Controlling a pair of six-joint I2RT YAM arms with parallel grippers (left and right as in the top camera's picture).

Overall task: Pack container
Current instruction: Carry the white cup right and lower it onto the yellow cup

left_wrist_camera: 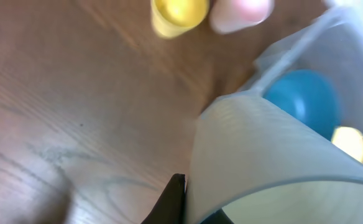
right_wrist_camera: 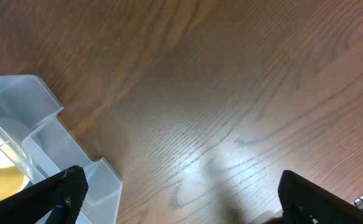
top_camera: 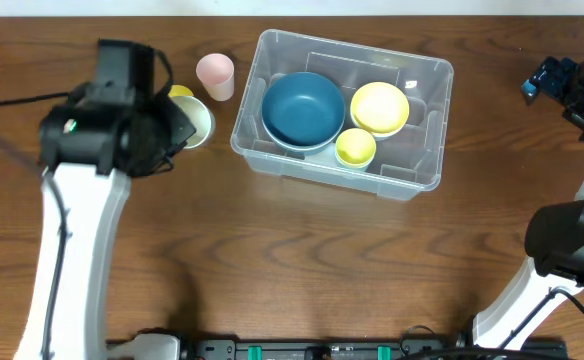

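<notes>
The clear plastic container (top_camera: pixel 424 120) stands right of the table's centre and holds a big blue bowl (top_camera: pixel 302 108), a yellow bowl (top_camera: pixel 380 106) and a small yellow cup (top_camera: pixel 355 148). My left gripper (left_wrist_camera: pixel 191 202) is shut on the wall of a pale cream cup (left_wrist_camera: pixel 256 155), just left of the container. In the overhead view this cup (top_camera: pixel 200 120) shows under the left arm. The container (left_wrist_camera: pixel 293 46) and blue bowl (left_wrist_camera: pixel 309 102) lie ahead in the left wrist view. My right gripper (right_wrist_camera: pixel 191 196) is open and empty over bare table beside the container's corner (right_wrist_camera: pixel 38 118).
A pink cup (top_camera: pixel 215 76) and a yellow cup (top_camera: pixel 180 93) stand on the table left of the container; both show in the left wrist view, pink (left_wrist_camera: pixel 242 12) and yellow (left_wrist_camera: pixel 178 14). The right arm (top_camera: pixel 557 80) is at the far right edge.
</notes>
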